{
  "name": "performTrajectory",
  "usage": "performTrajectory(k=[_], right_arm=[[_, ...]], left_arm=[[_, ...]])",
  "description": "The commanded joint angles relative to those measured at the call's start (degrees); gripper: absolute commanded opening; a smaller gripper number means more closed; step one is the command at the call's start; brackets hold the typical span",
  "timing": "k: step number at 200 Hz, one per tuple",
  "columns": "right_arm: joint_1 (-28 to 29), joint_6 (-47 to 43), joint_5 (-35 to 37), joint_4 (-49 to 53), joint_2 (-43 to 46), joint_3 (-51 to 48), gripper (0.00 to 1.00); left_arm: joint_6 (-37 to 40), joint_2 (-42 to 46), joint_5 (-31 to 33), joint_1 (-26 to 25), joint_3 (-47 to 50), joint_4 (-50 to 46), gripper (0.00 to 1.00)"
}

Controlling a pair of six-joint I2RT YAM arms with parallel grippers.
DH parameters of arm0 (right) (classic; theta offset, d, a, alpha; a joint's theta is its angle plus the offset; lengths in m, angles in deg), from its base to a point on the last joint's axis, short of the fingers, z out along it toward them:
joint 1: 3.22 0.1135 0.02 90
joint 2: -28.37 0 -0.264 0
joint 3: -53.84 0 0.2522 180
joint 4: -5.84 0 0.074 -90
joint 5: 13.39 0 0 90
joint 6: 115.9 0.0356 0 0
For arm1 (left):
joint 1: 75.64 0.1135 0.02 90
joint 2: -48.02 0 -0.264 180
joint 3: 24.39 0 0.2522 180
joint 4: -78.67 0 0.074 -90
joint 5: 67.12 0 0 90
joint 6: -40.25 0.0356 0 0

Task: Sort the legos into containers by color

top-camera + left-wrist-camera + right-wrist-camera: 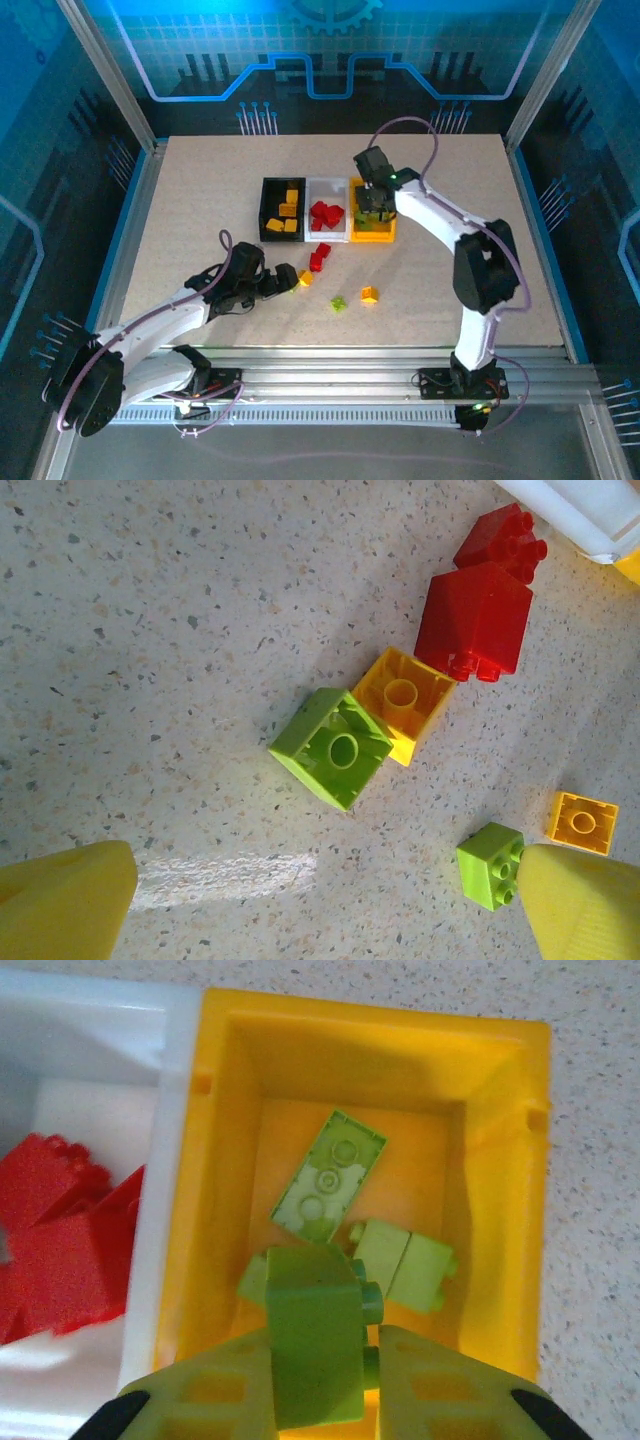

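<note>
Three containers stand in a row: a black bin with orange-yellow legos, a white bin with red legos, and a yellow bin. My right gripper hangs over the yellow bin, shut on a lime green lego. More green legos lie on that bin's floor. My left gripper is open low over the table. Just ahead of it lie an upturned green lego, a yellow one touching it, and two red ones.
Loose on the table to the right of the left gripper are a small green lego and a small orange-yellow one. A corner of the white bin sits beyond the red legos. Metal frame posts border the table.
</note>
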Motion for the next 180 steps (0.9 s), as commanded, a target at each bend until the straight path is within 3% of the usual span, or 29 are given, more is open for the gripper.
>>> performTrajectory(k=[1,34,50,86,123,180], right_arm=[[-1.90,1.13,1.19,4.72,-4.16,6.32,0.28],[-2.40,1.01,-0.10,3.68,-3.52,7.02,0.55],[-2.04,1.02,-1.09,2.58,-0.11,4.27,0.61],[2.50,1.56,-1.77,-1.02,11.96,-8.77,0.66],[12.04,1.48,-4.95,-3.55,22.89,-23.82,0.70],[27.04,6.30,-6.68,-5.59,22.05,-34.51,0.70]], left_arm=[[-0.68,1.42,-0.81,0.29,-1.14,-1.60,0.99],[-0.83,2.40,-0.98,0.22,-0.57,-1.76,0.99],[-0.84,2.72,-0.99,0.16,-0.40,-1.70,0.99],[-0.58,3.90,-0.85,0.27,-0.60,-2.02,0.99],[0.61,7.81,1.19,0.39,-1.74,-4.76,0.99],[1.92,9.85,3.22,0.74,-2.94,-8.30,0.99]])
